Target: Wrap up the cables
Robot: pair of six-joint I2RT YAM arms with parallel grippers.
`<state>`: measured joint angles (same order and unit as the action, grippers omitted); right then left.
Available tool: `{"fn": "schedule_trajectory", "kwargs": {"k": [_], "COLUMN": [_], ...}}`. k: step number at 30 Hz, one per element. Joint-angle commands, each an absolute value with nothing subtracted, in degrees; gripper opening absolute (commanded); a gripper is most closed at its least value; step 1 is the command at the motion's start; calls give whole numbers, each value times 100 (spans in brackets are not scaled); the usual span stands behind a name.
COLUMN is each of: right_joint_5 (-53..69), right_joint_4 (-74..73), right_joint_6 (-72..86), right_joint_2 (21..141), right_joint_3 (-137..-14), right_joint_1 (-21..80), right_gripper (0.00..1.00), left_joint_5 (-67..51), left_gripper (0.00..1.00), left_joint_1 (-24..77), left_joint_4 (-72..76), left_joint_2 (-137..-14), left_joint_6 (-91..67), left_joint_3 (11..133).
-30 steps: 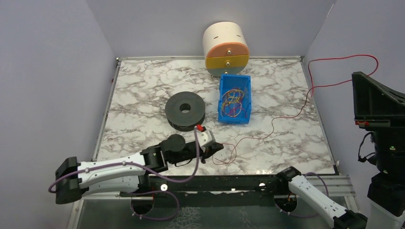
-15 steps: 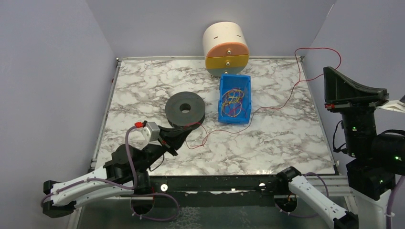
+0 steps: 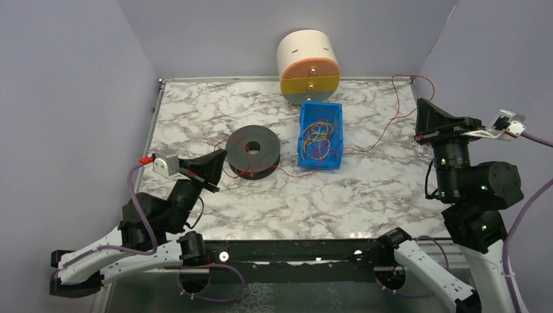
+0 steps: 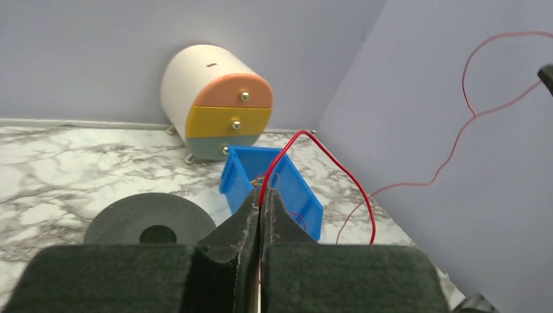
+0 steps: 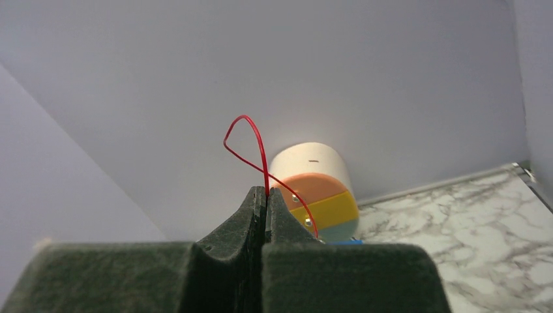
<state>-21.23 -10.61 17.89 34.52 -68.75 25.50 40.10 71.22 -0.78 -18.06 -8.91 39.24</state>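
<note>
Top view with both wrist views, wire-wrapping task. The left gripper [image 4: 261, 199] is closed on the thin red wire [image 4: 301, 132], pinching it at the very tips of its fingers, and is held well above the marble table [image 3: 365, 195] just left of the black spool [image 3: 238, 149]. The right gripper [image 5: 266, 194], likewise clamped on the wire at its tips, is raised high over the right part of the table. Between the two grips the wire passes along the near side of the spool, crosses in front of the blue bin [image 3: 321, 104] of coloured bands, and climbs in a loose loop by the far right corner. This arrangement appears deliberate: one arm carries the wire close to the spool while the other holds the remaining length clear of the table and bin, so that slack does not snag. Whether any turn already lies round the spool's core cannot be told. The drawer unit [image 3: 308, 65] at the back plays no part.
</note>
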Motion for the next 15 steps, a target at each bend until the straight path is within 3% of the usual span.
{"fn": "schedule_trajectory", "kwargs": {"k": [1,9,15], "right_joint_5": [-3079,-4447,-4005], "right_joint_4": [-1111,-1156,-1212], "right_joint_6": [1687,1906,2411], "right_joint_2": [3641,3939,4012], "right_joint_3": [-6557,-5952,-5829], "right_joint_1": [2547,2547,2540], "right_gripper": [1,1,1], "left_joint_5": [5215,6547,6768], "left_gripper": [0,0,0], "left_joint_1": [7120,7120,7123], "left_joint_4": [-533,-1008,-2008], "left_joint_2": [-2020,-2278,-2699], "left_joint_6": [-689,-464,-1081], "left_joint_3": [4430,5040,5263]}}
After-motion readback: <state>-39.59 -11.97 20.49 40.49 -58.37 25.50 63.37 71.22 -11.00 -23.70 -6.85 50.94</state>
